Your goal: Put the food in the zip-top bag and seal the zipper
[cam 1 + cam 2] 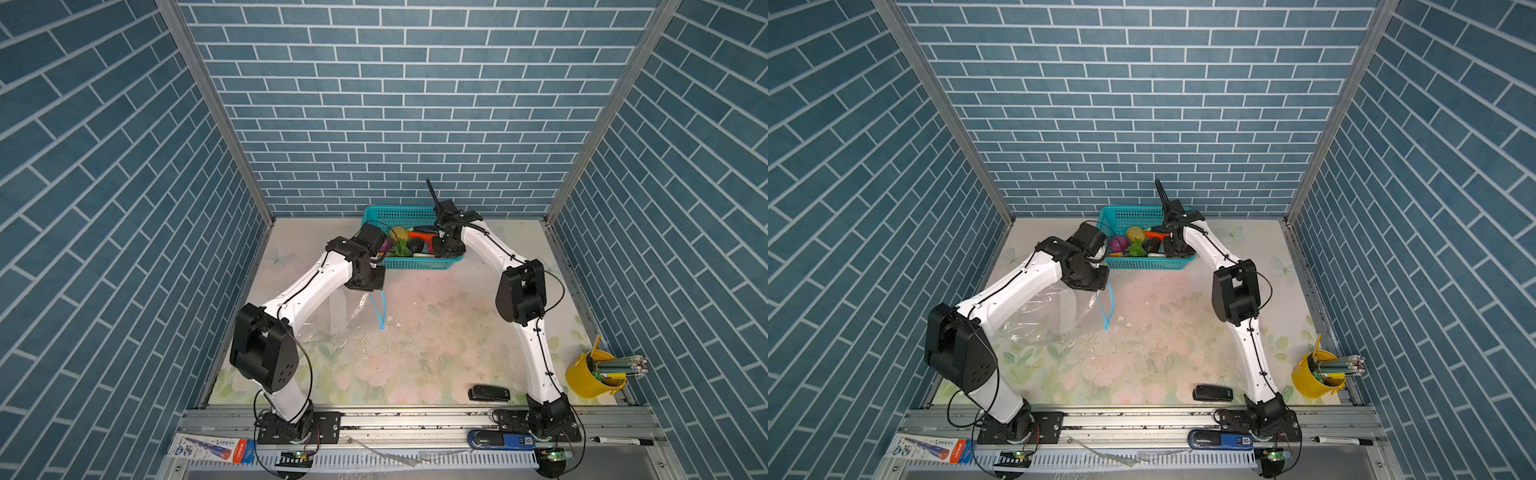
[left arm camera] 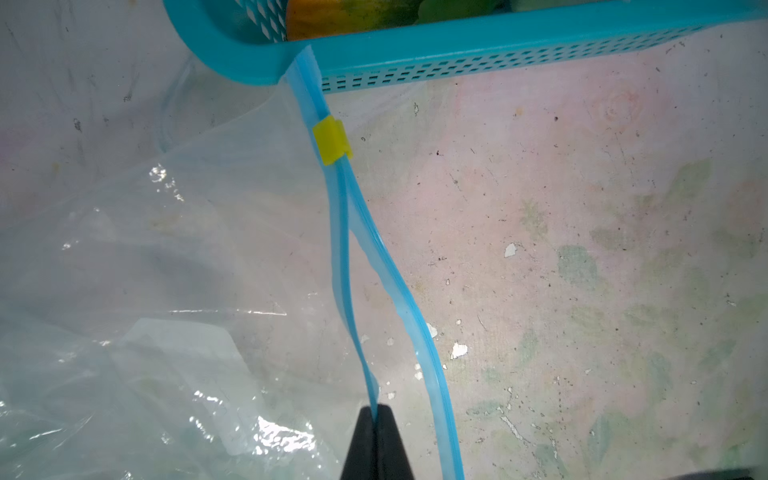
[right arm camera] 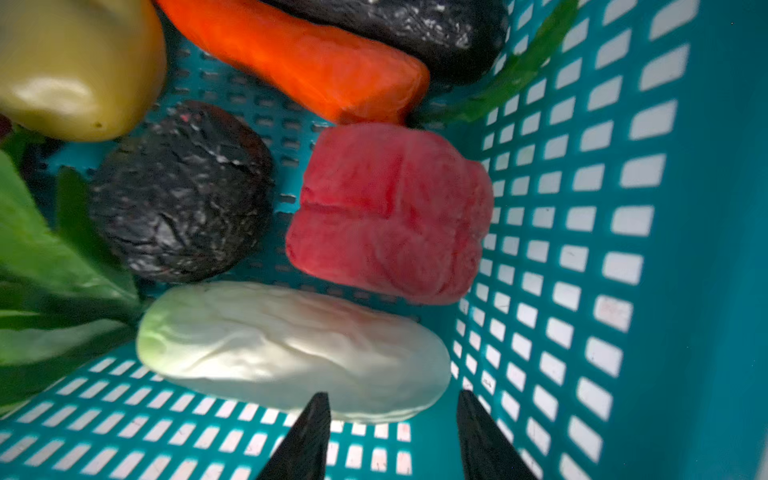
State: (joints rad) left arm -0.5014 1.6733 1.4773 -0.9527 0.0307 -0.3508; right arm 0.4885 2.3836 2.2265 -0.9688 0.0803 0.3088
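The zip-top bag [image 2: 145, 270] lies clear and crinkled on the table, left of centre in both top views [image 1: 332, 328] [image 1: 1050, 316]. My left gripper [image 2: 377, 411] is shut on one lip of its light blue zipper [image 2: 345, 249]. The other lip bows away, so the mouth gapes. The yellow slider [image 2: 331, 140] sits near the basket end. The food lies in the teal basket [image 3: 582, 249]: white piece [image 3: 291, 349], red piece [image 3: 390, 212], carrot [image 3: 299, 58], dark eggplant [image 3: 183, 191], yellow potato [image 3: 75, 70] and leafy greens [image 3: 33, 257]. My right gripper [image 3: 392, 401] is open inside the basket, its tips at the white piece's end.
The basket [image 1: 399, 214] stands against the back wall. A yellow bucket of pencils [image 1: 592, 376] sits at the right edge, and a black stapler-like object [image 1: 488, 392] lies near the front. On the front rail lie a marker [image 1: 623, 441] and a small box [image 1: 212, 451].
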